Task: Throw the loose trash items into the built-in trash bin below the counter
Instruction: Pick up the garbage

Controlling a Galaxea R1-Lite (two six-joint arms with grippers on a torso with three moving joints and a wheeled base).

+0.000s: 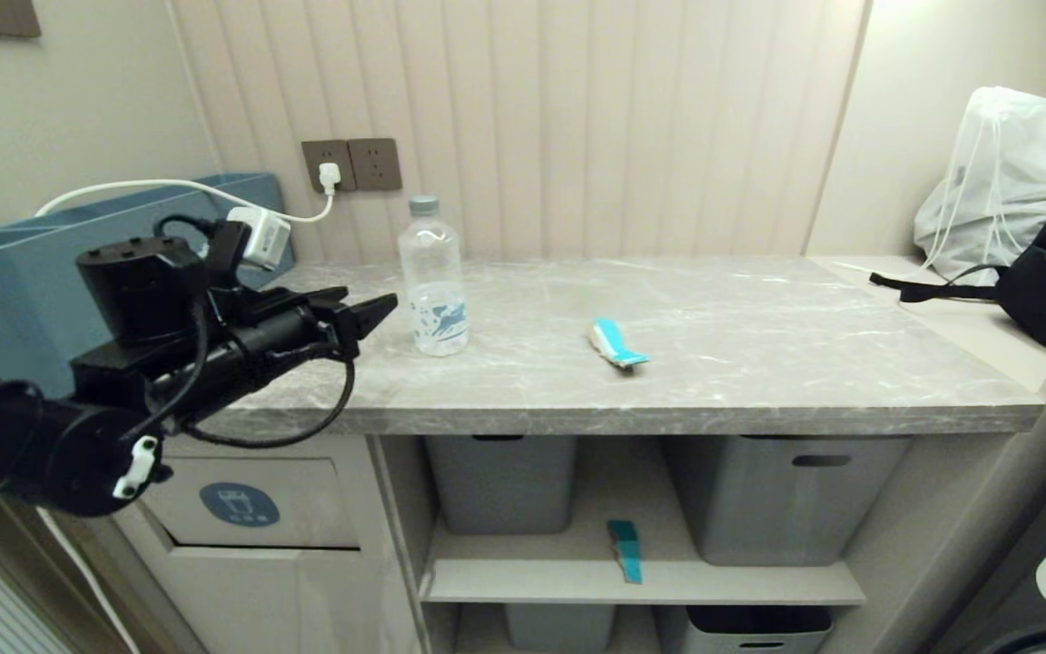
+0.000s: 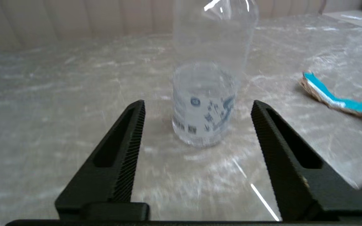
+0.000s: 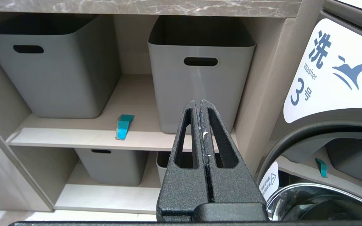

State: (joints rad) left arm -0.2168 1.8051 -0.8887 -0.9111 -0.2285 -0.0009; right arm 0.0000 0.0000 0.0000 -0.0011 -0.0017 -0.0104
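A: Where is the head camera looking from?
B: From above, facing down at the counter [image 1: 714, 363].
A: And the wrists?
B: The left is skimming the countertop, close on the bottle [image 2: 204, 106] at twelve o'clock; the right is facing the shelves low down, sharing the shelf wrapper [image 3: 123, 126] with the head.

The white sign [image 3: 331, 69] on the machine front reads "洗", "Washer", "3号".
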